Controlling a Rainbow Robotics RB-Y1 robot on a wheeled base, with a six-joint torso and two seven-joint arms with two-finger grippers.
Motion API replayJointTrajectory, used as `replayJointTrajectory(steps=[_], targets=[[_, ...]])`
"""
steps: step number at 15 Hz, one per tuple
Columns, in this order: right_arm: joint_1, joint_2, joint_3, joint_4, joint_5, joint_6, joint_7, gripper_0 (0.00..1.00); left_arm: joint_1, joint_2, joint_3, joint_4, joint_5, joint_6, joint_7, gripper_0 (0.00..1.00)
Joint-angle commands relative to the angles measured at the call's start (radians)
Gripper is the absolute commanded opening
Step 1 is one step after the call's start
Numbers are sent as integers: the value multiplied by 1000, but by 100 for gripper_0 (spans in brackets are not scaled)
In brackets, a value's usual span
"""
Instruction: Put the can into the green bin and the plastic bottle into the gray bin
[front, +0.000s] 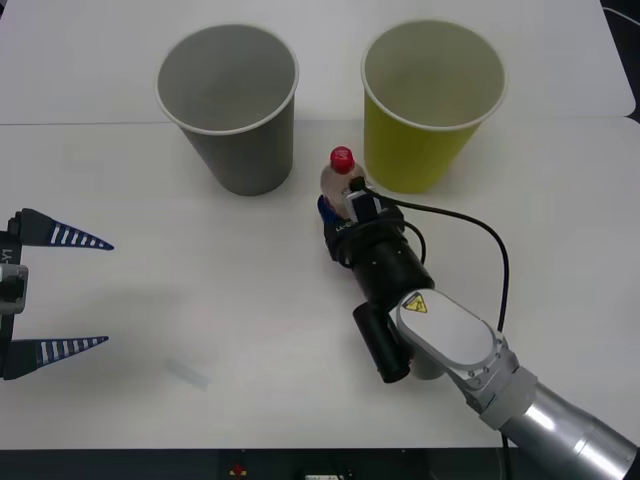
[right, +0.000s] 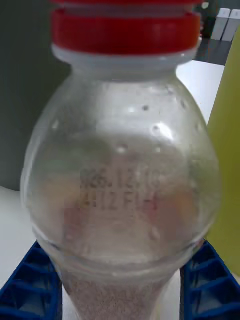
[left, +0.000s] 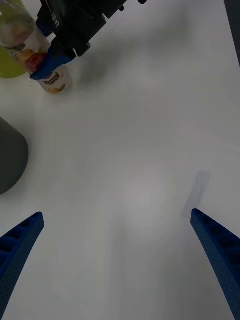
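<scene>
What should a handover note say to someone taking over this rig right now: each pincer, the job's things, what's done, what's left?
Right pincer: fingers on either side of the small clear plastic bottle with red cap, standing on the white table between the two cups.
Left pincer: open, idle at the table's left.
Gray paper-cup bin and yellow-green paper-cup bin: upright at the back.
Done: nothing binned.
Left: bottle into gray bin; then the can.
</scene>
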Motion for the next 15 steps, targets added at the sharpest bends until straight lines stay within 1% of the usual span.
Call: replayJointTrajectory(steps=[1, 5, 7, 8, 10, 12, 15], targets=[[0, 0, 1, 1, 0, 0, 1, 0, 0, 0, 0, 0, 0, 0, 0, 100], [3, -7, 3, -2, 12, -2, -2, 0, 0, 0, 0, 0, 0, 0, 0, 100], [21, -31, 9, -39, 14, -34, -9, 0, 0, 0, 0, 0, 0, 0, 0, 100], [37, -54, 9, -73, 6, -63, -13, 0, 0, 0, 0, 0, 0, 0, 0, 100], [86, -120, 9, -171, -46, -140, -16, 0, 0, 0, 0, 0, 0, 0, 0, 100], [121, -183, 9, -249, -80, -204, -18, 0, 0, 0, 0, 0, 0, 0, 0, 100], [156, -284, 0, -346, -161, -318, -24, 0, 0, 0, 0, 0, 0, 0, 0, 100]])
